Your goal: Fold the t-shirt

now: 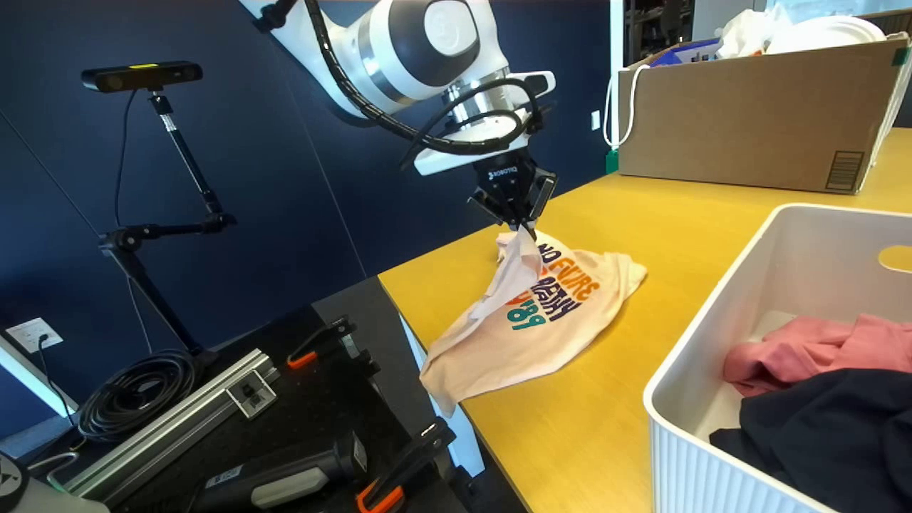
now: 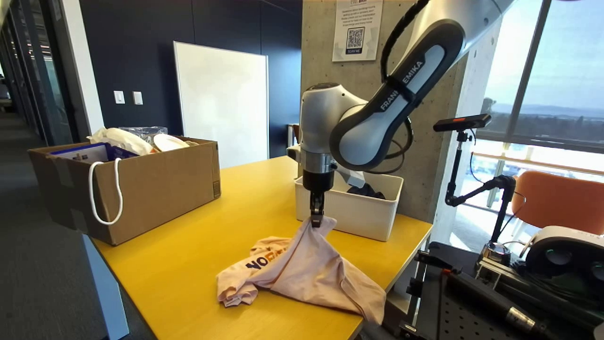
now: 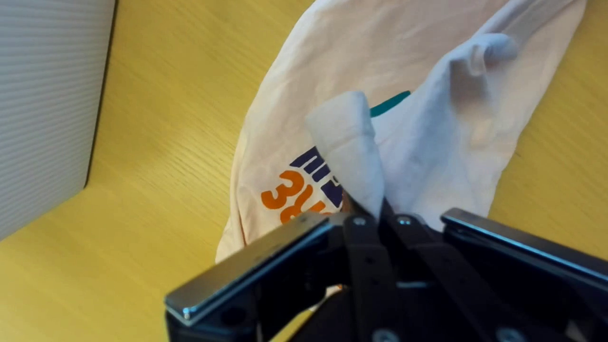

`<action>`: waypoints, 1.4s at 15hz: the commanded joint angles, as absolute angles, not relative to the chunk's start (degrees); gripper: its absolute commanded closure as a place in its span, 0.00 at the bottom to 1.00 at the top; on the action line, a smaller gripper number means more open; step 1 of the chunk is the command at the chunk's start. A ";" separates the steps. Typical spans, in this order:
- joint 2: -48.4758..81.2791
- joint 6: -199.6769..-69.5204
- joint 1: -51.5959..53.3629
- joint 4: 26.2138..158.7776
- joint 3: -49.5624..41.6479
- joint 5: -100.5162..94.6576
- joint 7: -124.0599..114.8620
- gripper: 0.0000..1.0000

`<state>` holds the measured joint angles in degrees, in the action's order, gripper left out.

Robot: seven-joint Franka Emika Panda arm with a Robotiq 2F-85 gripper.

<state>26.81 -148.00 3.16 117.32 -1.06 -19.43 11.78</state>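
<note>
Arm (image 2: 361,134) hangs crooked over the yellow tabletop (image 2: 236,203), its jaws pointing down and clamped on the t-shirt (image 2: 316,278), whose pinched cloth stands in a peak.

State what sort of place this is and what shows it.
Probably a robotics lab or office space, judging by the Franka Emika arm, the bar-shaped camera on a jointed stand and the whiteboard.

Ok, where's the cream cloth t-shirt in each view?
In an exterior view: cream cloth t-shirt just below and right of centre, left of the white ribbed plastic bin.
In an exterior view: t-shirt lower centre, in front of the bin.
Wrist view: t-shirt centre to upper right, bin upper left.
Shared landmark: the bin.
</note>
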 commanded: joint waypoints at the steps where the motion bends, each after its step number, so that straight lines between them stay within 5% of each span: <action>1: 32.90 -145.00 2.76 109.55 -2.76 -21.29 12.85 0.99; 6: 39.67 -145.21 0.74 103.25 -4.50 -20.93 14.22 0.99; 7: 40.47 -145.25 0.56 102.59 -4.35 -20.66 14.25 0.72; 10: 41.30 -144.76 0.65 101.69 -3.94 -19.91 13.36 0.58; 18: 23.31 -141.72 3.77 120.75 -2.75 -18.61 6.13 0.01; 21: 15.37 -140.87 4.06 127.70 -2.07 -18.13 3.47 0.00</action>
<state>24.93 -142.41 3.99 119.16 -2.86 -19.58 5.51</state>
